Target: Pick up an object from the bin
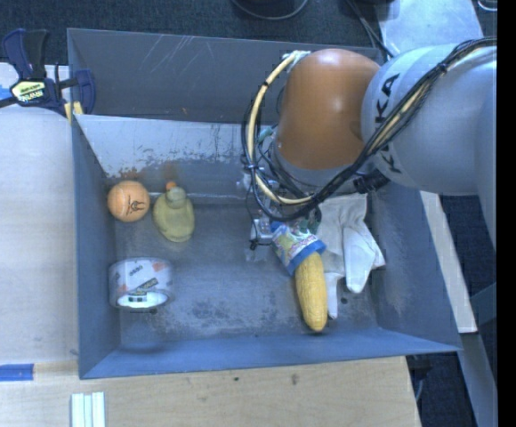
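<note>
The gripper (261,231) sits low in the middle of the grey bin (240,350), under the arm's orange cover; whether it is open or closed cannot be told. Just right of it lies a yellow corn cob (311,296), lengthwise from far to near, its tip pointing at the near wall, beside a white cloth (358,243).

Bin (169,78): grey metal, matt; far wall scratched, floor scuffed and flecked.
Ball (128,200), far left: orange, matt, dark scribble on its skin.
Yellow toy duck beside it: smooth, plastic look, slight sheen.
Tape roll (140,283), near left: glossy printed wrap.
Corn cob (310,292), near right: yellow, knobbly, plastic look.
Cloth (356,238), right: white, soft, crumpled.
Packet (292,241) at the cob's far end: shiny blue-and-white film.
Arm cover (325,109): orange, smooth, glossy.
Arm shell (445,123): grey, smooth, satin.
</note>
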Controlling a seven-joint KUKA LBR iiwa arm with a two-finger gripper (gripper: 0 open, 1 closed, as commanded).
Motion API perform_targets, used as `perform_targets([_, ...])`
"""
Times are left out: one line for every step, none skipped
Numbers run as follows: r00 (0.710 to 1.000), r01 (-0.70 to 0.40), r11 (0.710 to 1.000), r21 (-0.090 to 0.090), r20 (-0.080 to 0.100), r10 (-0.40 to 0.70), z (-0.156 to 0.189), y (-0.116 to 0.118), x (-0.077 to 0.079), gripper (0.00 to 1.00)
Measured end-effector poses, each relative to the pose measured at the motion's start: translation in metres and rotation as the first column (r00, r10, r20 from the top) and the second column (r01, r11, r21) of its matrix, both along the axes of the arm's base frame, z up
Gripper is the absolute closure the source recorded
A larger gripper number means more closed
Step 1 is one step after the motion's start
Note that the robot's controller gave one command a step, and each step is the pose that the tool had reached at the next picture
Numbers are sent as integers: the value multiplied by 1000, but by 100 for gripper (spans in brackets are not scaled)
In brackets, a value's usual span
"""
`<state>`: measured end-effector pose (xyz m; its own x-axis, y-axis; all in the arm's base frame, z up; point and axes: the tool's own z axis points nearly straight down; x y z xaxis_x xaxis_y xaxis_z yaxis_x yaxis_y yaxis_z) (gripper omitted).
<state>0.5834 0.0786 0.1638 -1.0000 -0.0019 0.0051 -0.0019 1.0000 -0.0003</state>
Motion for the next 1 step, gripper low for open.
perform_targets([1000, 1, 1000, 1, 8, -1, 5, 0, 1, 0])
